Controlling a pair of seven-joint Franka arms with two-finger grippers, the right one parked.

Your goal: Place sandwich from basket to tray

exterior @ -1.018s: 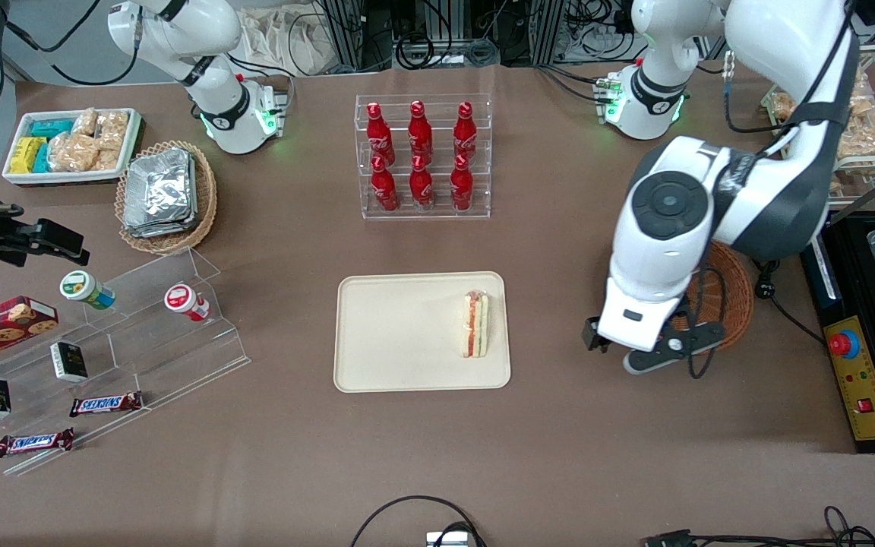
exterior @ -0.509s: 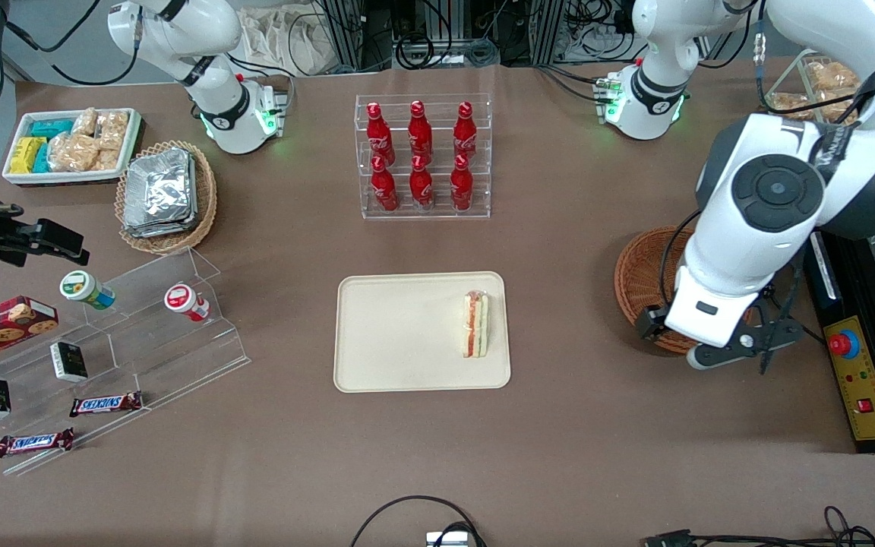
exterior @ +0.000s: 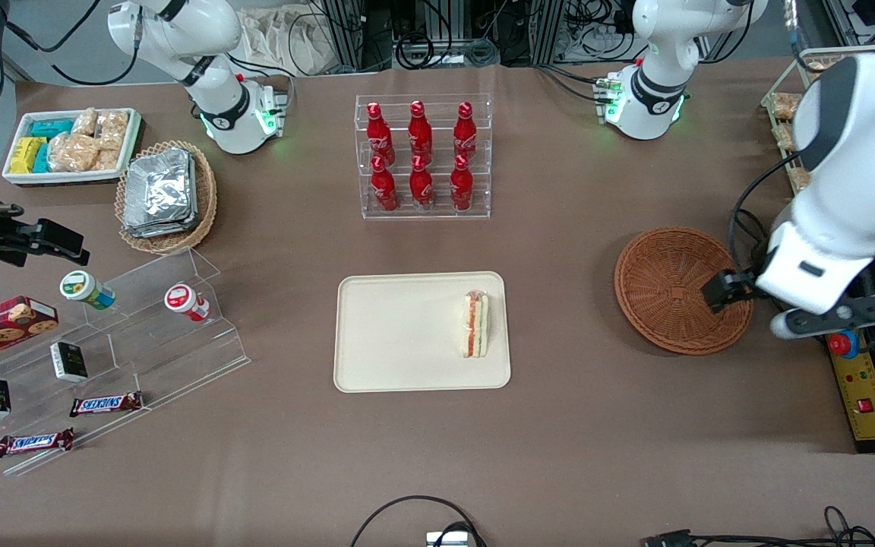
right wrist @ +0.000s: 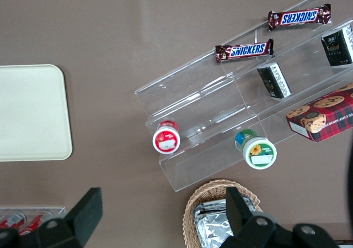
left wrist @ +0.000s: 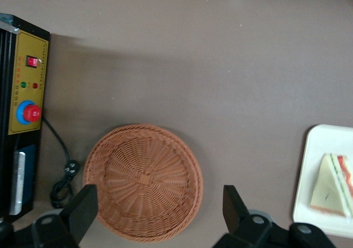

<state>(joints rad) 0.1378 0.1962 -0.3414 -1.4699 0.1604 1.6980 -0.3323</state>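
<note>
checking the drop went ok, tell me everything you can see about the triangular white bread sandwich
The triangular white bread sandwich is a pale wedge with red, orange and green filling layers along its edge. It rests on the flat cream rectangular tray, near the short rim closest to the empty round reddish-brown wicker basket. Nothing else touches it. The open left gripper hangs above that basket.

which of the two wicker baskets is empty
The reddish-brown basket below the open hand; the lighter tan basket, toward the parked arm's end, holds foil packs.
</note>
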